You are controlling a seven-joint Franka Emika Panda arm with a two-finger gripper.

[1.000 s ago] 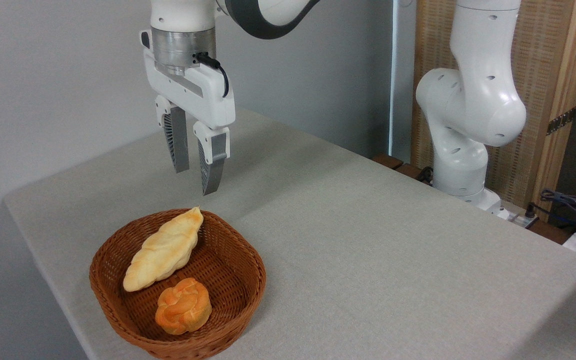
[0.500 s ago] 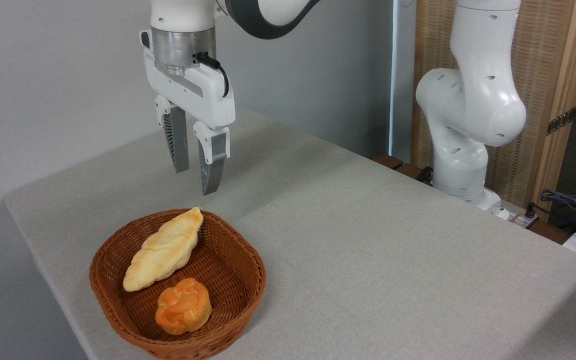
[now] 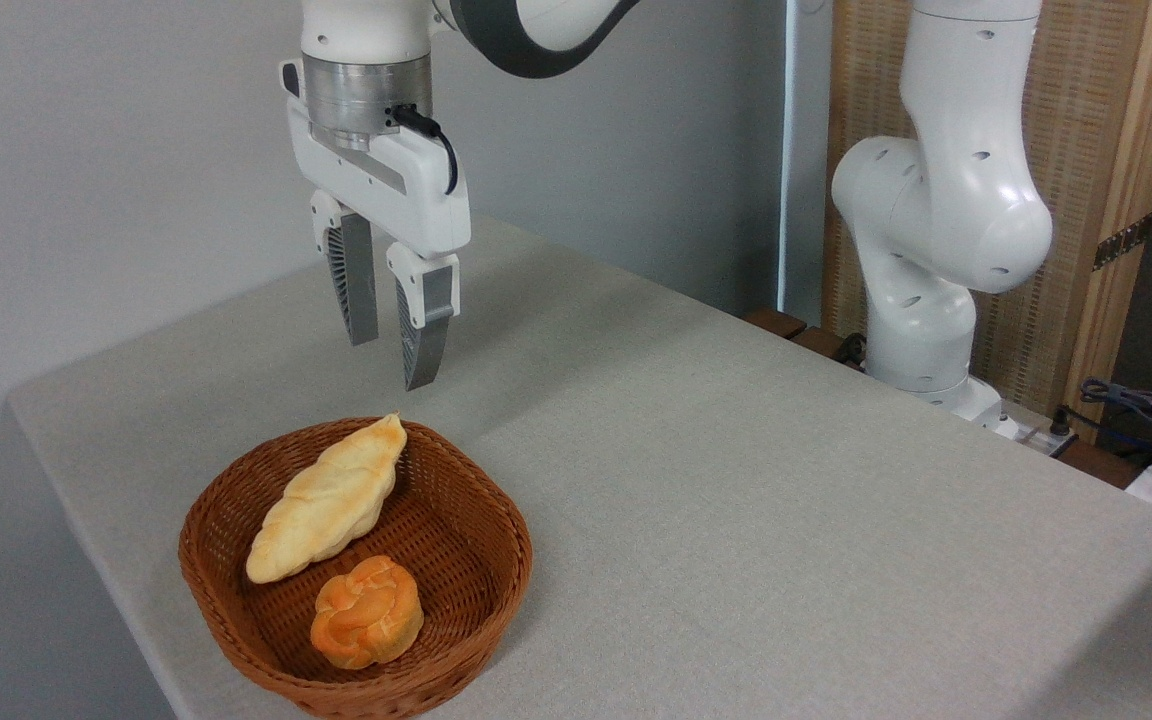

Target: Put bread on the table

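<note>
The bread (image 3: 328, 499), a long pale golden twisted loaf, lies slantwise in a brown wicker basket (image 3: 476, 600), its upper tip resting on the far rim. My gripper (image 3: 391, 362) hangs above and just behind that tip, clear of it, fingers pointing down. It is fully open and holds nothing. The table (image 3: 736, 480) is a wide grey-beige surface stretching to the right of the basket.
A small round orange knotted bun (image 3: 367, 612) sits in the basket in front of the loaf. The arm's white base (image 3: 926, 330) stands at the table's far right edge. Cables (image 3: 1136, 410) lie beyond it. The table's left edge runs close to the basket.
</note>
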